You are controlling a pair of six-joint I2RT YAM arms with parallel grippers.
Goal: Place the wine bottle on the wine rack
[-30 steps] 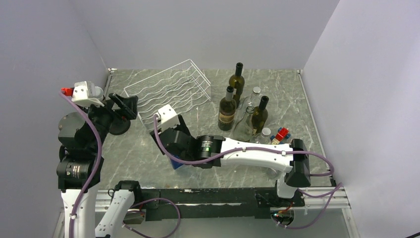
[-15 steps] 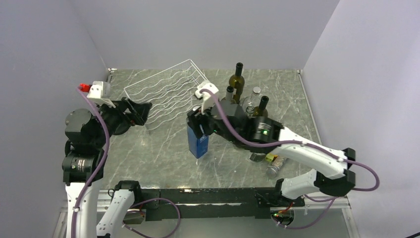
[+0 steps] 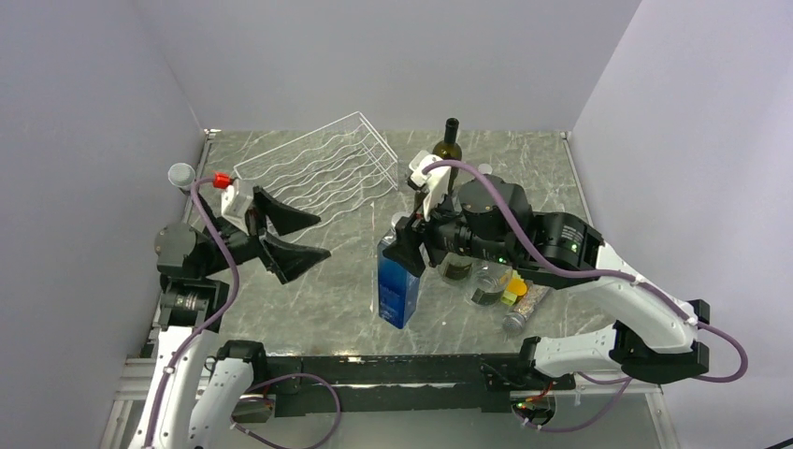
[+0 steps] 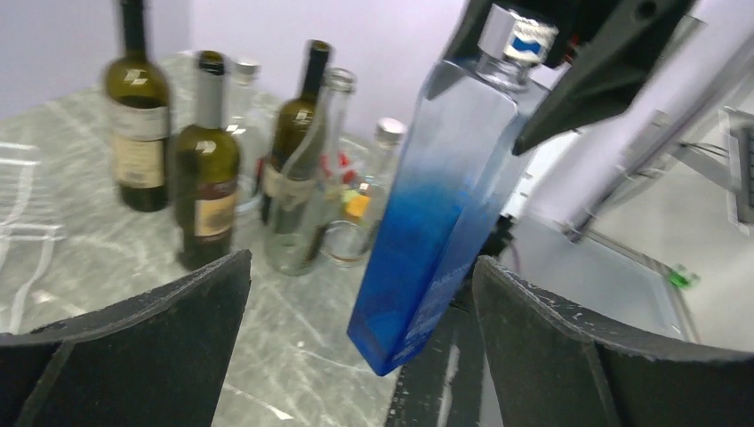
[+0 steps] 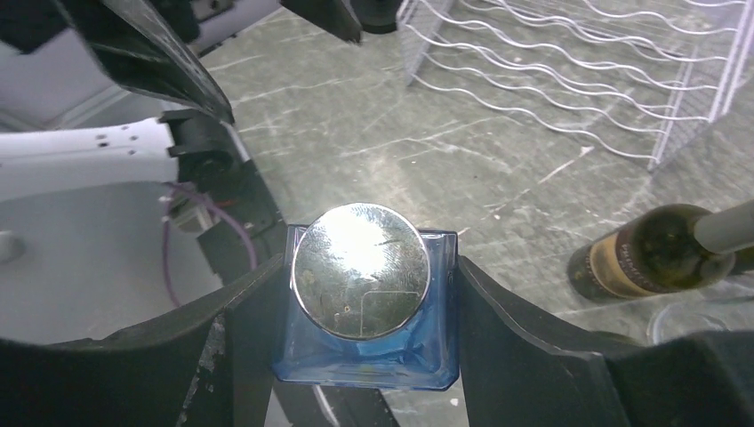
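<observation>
The wine bottle (image 3: 397,285) is a square blue glass bottle with a silver cap. My right gripper (image 3: 404,248) is shut on the top of its body and holds it tilted near the table's front edge. In the right wrist view the cap (image 5: 360,267) sits between my two fingers (image 5: 525,347). My left gripper (image 3: 295,238) is wide open and empty, to the left of the bottle and facing it. In the left wrist view the bottle (image 4: 445,222) hangs between and beyond the open fingertips (image 4: 222,285). The white wire wine rack (image 3: 318,173) stands at the back left, with no bottle in view on it; it also shows in the right wrist view (image 5: 569,80).
Several dark wine bottles (image 4: 206,160) and clear glass bottles stand at the back right, partly behind my right arm; one dark bottle (image 3: 451,145) rises above it. A glass jar (image 3: 486,281) and small objects lie beside them. Grey walls enclose the table on three sides.
My right arm has carried the blue bottle from beside the rack toward the front middle. My left arm has swung right and its gripper now faces the bottle, wide open.
</observation>
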